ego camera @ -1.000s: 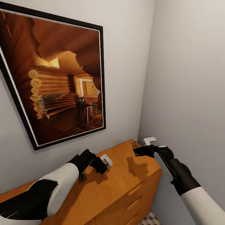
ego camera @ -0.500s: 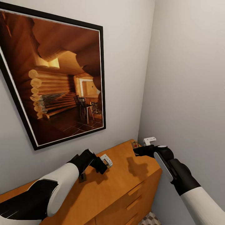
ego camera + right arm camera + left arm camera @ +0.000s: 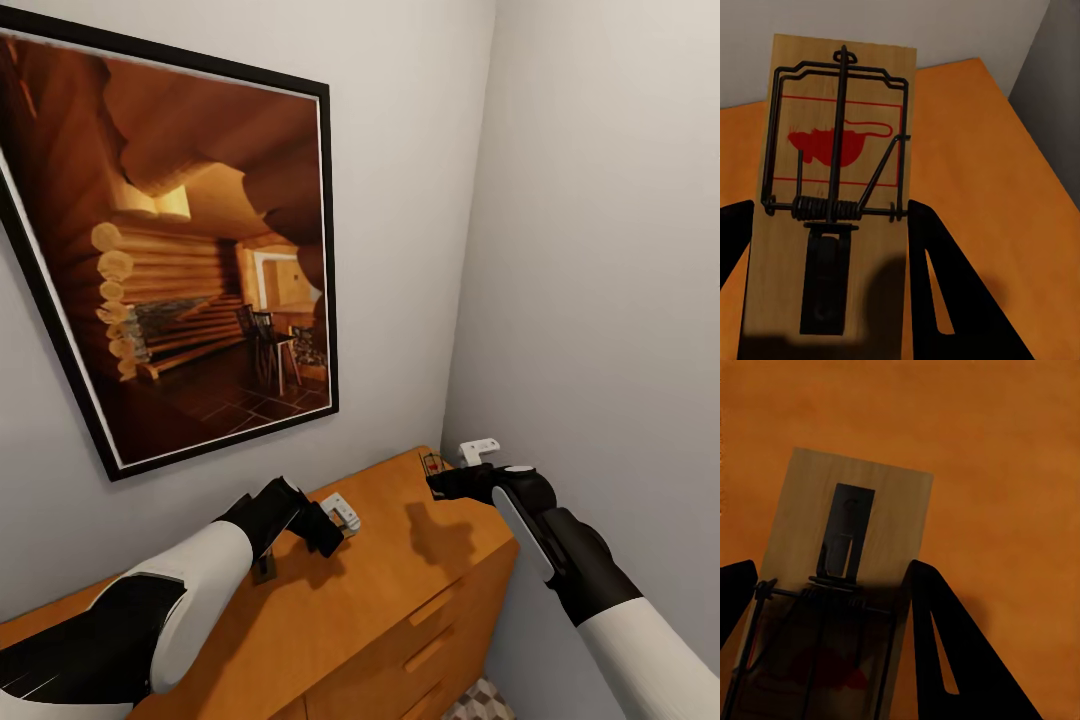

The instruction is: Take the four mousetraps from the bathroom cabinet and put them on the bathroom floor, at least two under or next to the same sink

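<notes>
The cabinet (image 3: 400,590) is an orange-brown chest set in the room's corner, with drawers on its front. My left gripper (image 3: 335,520) hangs low over its top. In the left wrist view a mousetrap (image 3: 862,510) is held up above the wood, and the left gripper (image 3: 832,566) has its dark fingers (image 3: 945,645) against both long edges. My right gripper (image 3: 452,472) is near the cabinet's back right corner with a mousetrap (image 3: 432,463) at its tip. In the right wrist view that mousetrap (image 3: 840,142) shows black wire and a red mouse mark, pinched by the right gripper (image 3: 831,204).
A large black-framed picture (image 3: 180,260) of a log cabin hangs on the wall above the cabinet. The side wall (image 3: 610,250) stands close on the right. A patch of cube-patterned bathroom floor (image 3: 485,700) shows beside the cabinet. A small dark object (image 3: 263,568) sits under my left forearm.
</notes>
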{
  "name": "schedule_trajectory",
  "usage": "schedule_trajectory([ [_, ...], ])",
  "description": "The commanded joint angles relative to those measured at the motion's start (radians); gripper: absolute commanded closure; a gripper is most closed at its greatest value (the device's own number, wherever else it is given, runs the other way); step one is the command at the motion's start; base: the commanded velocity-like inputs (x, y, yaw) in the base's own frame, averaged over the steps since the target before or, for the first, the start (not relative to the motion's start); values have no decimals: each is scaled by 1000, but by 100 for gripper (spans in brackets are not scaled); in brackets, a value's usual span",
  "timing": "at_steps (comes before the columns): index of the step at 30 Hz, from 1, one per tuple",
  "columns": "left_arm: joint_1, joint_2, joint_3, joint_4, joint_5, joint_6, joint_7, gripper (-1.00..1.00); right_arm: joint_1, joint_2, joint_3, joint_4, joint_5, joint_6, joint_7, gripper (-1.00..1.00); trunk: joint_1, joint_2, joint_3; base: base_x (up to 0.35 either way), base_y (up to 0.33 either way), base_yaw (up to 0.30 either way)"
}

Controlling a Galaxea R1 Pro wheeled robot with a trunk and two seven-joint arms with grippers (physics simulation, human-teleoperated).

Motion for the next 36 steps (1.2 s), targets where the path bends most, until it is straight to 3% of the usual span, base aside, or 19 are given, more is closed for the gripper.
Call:
schedule_trajectory([
  [1, 0, 0, -4, -2, -2, 5, -7, 100, 0, -1, 1, -1, 0, 4, 3, 100, 0, -1, -1, 0, 0, 0],
  [27, 0, 0, -4, -2, -2, 5, -3, 100, 0, -1, 1, -1, 0, 4, 3, 100, 0, -1, -1, 0, 0, 0],
  [36, 0, 0, -4, -1, -1, 6, 49, 100, 0, -1, 1, 0, 0, 4, 4, 100, 0, -1, -1, -220, -52, 0],
])
